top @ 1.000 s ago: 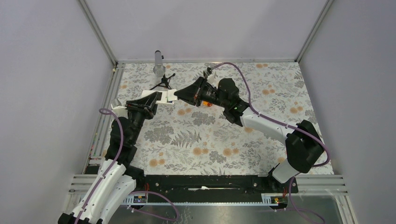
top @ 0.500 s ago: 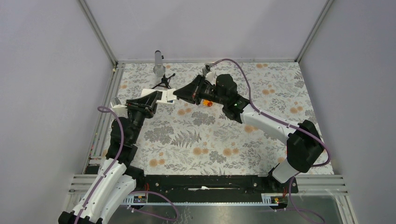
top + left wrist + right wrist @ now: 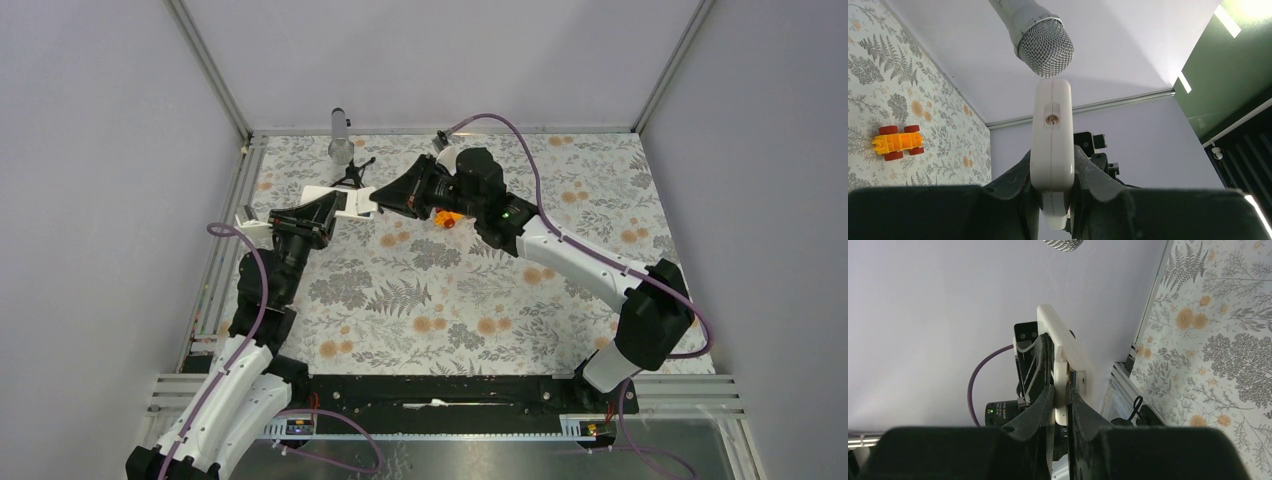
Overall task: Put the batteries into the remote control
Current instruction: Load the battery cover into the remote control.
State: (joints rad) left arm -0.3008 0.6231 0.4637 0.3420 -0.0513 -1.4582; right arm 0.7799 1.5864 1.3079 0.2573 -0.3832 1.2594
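Note:
The remote control is held above the table at the back left, with my left gripper shut on it. In the left wrist view the remote control stands edge-on, white, between the fingers. My right gripper is shut on a small flat white cover piece that sits against the remote's right end. In the right wrist view the cover piece lies along the remote control. A blue sliver shows between them; I cannot tell if it is one of the batteries.
A microphone on a black tripod stands just behind the two grippers, its mesh head close above the remote. An orange toy car lies on the floral cloth under the right arm. Metal rails border the table's left edge.
The right gripper with the cover piece has stayed almost in place, against the remote. The left gripper has lifted the remote slightly. The toy car is more exposed.

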